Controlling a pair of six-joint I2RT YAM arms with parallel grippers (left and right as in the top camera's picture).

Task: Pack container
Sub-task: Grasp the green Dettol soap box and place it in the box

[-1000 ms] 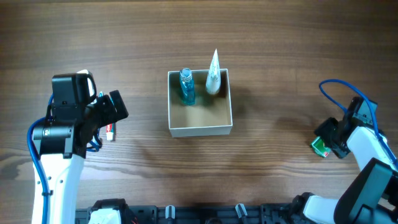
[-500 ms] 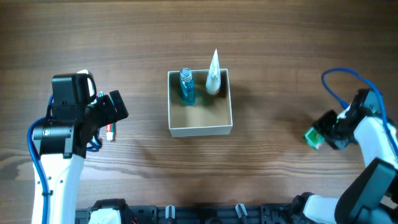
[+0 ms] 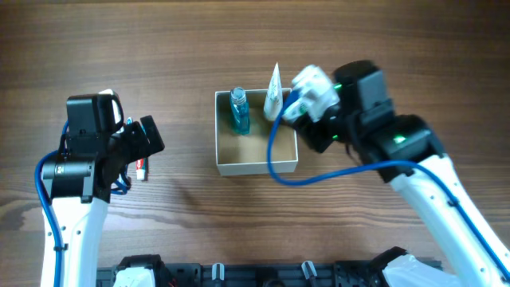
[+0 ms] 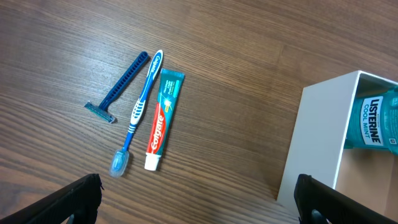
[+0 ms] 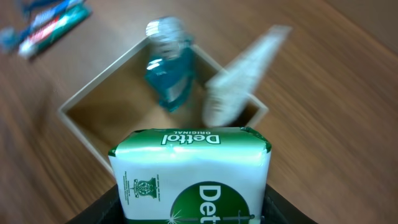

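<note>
Right gripper [image 5: 193,213], clamped on soap bar [image 5: 193,171], has swung over the container [image 3: 256,167]; lower onto bare floor, clear of bottle [image 3: 239,110].

I see the container [image 3: 256,168] sitting square on the tabletop, about midway between the left and right edges and slightly nearer the far edge than the near one. It is a shallow, square cardboard box, white on the outer walls [image 4: 317,143] and rim, tan-brown inside [image 5: 115,115], open at the top and resting flat. Two things are already in its far half: a teal Listerine mouthwash bottle [image 3: 239,110] with its cap toward the far wall, and a white tube [image 3: 274,100] leaning in the far right corner, its tip poking past the rim. The near half of the floor shows bare cardboard.
</note>
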